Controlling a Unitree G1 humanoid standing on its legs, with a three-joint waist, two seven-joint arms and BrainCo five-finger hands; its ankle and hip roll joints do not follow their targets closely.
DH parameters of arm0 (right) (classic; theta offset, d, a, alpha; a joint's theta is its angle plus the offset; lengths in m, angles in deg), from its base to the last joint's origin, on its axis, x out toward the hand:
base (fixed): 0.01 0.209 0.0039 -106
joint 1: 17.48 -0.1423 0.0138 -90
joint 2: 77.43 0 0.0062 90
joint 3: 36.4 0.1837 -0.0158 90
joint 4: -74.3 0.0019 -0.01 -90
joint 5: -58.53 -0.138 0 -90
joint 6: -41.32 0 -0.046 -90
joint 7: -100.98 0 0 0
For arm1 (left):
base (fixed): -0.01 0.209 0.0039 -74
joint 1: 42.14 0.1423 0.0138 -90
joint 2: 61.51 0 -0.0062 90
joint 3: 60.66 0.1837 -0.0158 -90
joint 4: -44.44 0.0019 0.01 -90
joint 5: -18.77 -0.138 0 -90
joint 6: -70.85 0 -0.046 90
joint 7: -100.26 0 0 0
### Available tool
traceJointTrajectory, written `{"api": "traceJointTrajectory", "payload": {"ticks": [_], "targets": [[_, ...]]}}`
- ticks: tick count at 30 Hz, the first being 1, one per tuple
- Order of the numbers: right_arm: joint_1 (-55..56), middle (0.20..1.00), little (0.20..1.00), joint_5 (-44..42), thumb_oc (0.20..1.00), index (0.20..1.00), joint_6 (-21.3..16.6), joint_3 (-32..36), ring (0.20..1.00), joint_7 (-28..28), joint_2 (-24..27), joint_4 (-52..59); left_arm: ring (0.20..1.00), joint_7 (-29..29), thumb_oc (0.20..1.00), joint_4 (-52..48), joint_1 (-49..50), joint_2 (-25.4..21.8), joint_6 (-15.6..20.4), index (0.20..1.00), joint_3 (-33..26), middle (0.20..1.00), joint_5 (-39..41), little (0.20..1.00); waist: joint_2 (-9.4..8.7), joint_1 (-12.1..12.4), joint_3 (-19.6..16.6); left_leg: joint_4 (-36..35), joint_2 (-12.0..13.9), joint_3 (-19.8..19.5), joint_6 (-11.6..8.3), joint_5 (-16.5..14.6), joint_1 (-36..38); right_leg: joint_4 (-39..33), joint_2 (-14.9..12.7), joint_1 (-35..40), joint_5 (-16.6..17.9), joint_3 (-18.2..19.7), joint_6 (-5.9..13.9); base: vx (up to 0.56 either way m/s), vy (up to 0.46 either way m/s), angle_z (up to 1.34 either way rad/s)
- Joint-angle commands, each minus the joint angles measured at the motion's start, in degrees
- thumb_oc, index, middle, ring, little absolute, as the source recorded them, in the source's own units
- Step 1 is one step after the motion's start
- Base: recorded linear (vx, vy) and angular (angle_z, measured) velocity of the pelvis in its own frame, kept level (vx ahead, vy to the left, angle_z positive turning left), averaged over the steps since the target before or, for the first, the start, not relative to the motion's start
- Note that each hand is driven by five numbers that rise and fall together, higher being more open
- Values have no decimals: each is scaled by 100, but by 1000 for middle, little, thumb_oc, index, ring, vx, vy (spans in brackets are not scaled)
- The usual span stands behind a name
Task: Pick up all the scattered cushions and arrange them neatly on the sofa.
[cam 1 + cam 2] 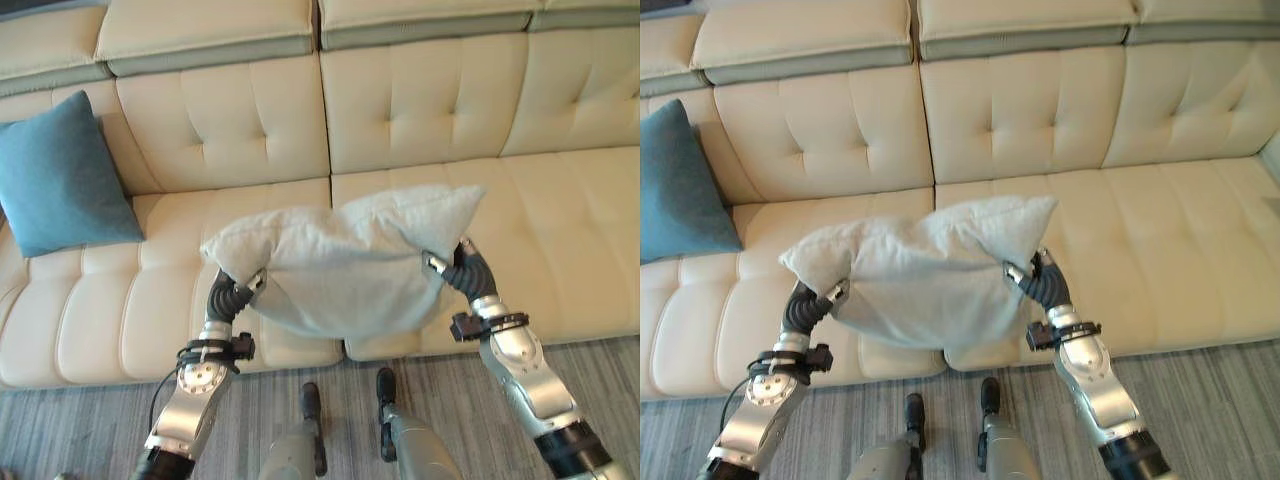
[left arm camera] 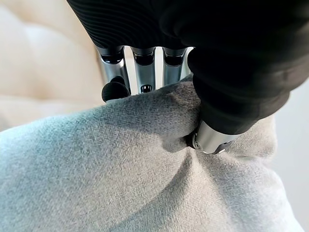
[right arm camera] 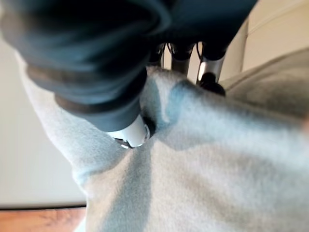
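Blue cushion: upper left of the left eye view, standing tilted against the backrest of the sofa at its left end, one corner up, lower edge on the seat.

Left hand: lower left of centre in the left eye view, arm rising from the bottom edge, wrist bent toward the middle. It grasps the left end of the grey cushion. In the left wrist view the thumb presses into the fabric from one side and the fingers reach over the edge on the other, cloth pinched between them.

Grey cushion: centre of both eye views, held in the air between the two hands, in front of the sofa's seat edge and over the seam between two seat sections. Long axis runs across the frame from left to right, tilted so the right end sits higher. Upper right corner points up and right; the belly sags down between the hands.

Right hand: right of centre in the left eye view, forearm coming up from the lower right corner, wrist bent inward. It grasps the cushion's right side; in the right wrist view the thumb digs into the cloth and the fingers wrap the far side.

Floor: grey striped, along the bottom of the eye views.
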Motion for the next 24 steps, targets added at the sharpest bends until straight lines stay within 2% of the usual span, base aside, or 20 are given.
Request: {"api": "traceJointTrajectory", "payload": {"ticks": [1,5,9,16,17,18,19,20,24], "targets": [[-1220,200,200,-108,200,200,-864,-509,200,-231,-497,279,200,384,200,47,-1267,-226,807,200,445,200,-16,200,-169,105,-258,281,-240,-150,-133,-378,-288,125,-212,177,-652,-62,297,-41,-37,3],[-2756,200,200,57,200,200,-929,-709,200,-882,-493,-747,200,963,200,930,-2880,-558,935,200,869,200,-53,200,-111,196,-119,75,-225,-200,-250,-124,-549,79,-216,-108,-564,-133,359,-44,-30,10],[-4101,200,200,221,200,200,-881,-896,200,-1401,-270,-1912,200,1412,200,1713,-4175,-844,1021,200,1088,200,50,200,-57,339,-43,-216,-217,-273,-339,88,-706,-22,-197,-302,-491,-179,431,-12,-9,7],[-5455,200,200,259,200,200,-714,-1189,200,-1780,289,-3271,200,1449,200,2942,-5465,-1167,1070,200,1356,200,403,200,-24,451,120,-510,-239,-379,-454,385,-1031,-205,-181,-630,-314,-229,503,-1,-14,10],[-5516,200,200,233,200,200,-669,-1220,200,-1787,334,-3381,401,1421,401,3041,-5536,-1185,1047,401,1392,401,429,401,-17,448,136,-526,-247,-393,-463,406,-1074,-216,-175,-681,-297,-227,504,-3,-13,7],[-5637,238,238,221,238,238,-662,-1292,238,-1801,373,-3525,1000,1385,1000,3246,-5659,-1191,1034,1000,1463,1000,499,1000,-13,449,162,-533,-257,-403,-468,431,-1136,-218,-172,-740,-284,-229,509,16,-6,6],[-5719,517,517,212,517,517,-627,-1344,517,-1811,433,-3690,1000,1365,1000,3420,-5753,-1229,986,1000,1516,1000,502,1000,-5,455,186,-541,-262,-424,-480,420,-1173,-208,-167,-771,-308,-234,513,7,-3,8],[-5833,1000,1000,190,1000,1000,-613,-1381,1000,-1817,514,-3847,1000,1333,1000,3559,-5884,-1263,959,1000,1569,1000,505,1000,3,455,209,-558,-260,-441,-487,474,-1261,-219,-168,-858,-267,-240,517,4,-5,8],[-6187,1000,1000,181,1000,1000,-503,-1509,1000,-1887,871,-4097,1000,1263,1000,3856,-6160,-1454,891,1000,1651,1000,542,1000,-20,472,310,-558,-271,-487,-519,497,-1441,-189,-174,-1002,-287,-289,533,24,-25,8]]}}
